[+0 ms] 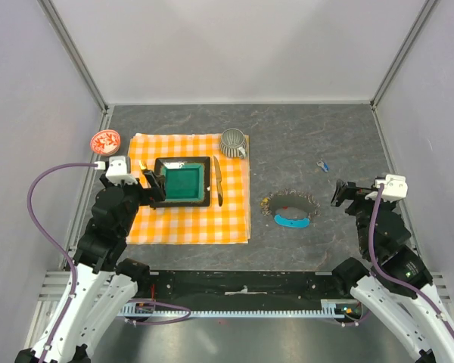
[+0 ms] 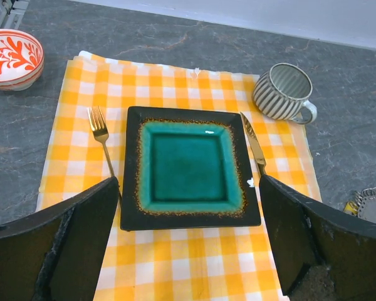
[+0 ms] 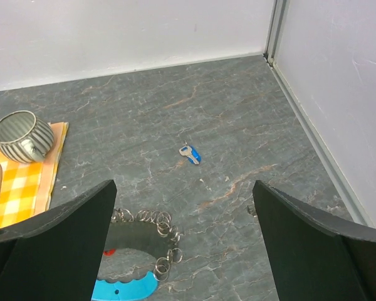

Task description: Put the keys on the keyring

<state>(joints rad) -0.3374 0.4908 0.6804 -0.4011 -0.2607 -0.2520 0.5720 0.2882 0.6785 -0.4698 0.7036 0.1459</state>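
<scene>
Keyring (image 1: pixel 291 220) lies right of the desk's centre in the top view, a blue key (image 1: pixel 323 165) beyond it; the left wrist view shows the left gripper (image 2: pixel 188 182) spread wide over a plate (image 2: pixel 130 175), the right wrist view the right gripper (image 3: pixel 185 185) equally parted facing ring and key.

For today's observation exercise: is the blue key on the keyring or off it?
Off. The blue key lies by itself, clearly apart from the keyring.
</scene>
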